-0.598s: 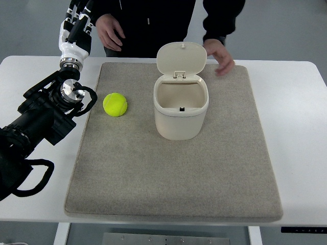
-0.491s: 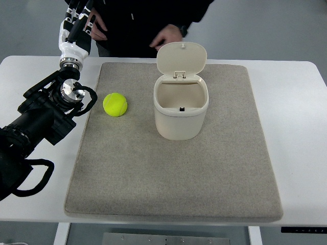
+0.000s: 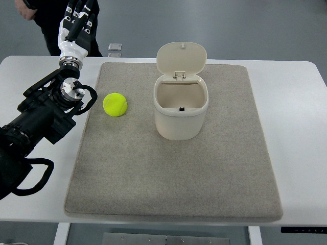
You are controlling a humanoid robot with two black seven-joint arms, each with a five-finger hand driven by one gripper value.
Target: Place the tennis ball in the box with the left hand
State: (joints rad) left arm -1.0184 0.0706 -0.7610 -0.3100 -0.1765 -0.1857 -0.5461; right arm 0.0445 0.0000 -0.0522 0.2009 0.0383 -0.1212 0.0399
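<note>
Yellow tennis ball (image 3: pixel 115 104) on mat, beside open box (image 3: pixel 181 109).

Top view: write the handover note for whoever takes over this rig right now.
Left hand: raised past the table's far left edge, fingers relaxed, holding nothing. Right arm: out of view.
Tennis ball: on the grey mat, left of the box, untouched.
Box: upright mid-mat, lid flipped open, no ball inside.
A person stands at the far left corner, off the table.
Done: nothing yet.
Left: reach to the ball, grasp it, drop it into the box.
</note>
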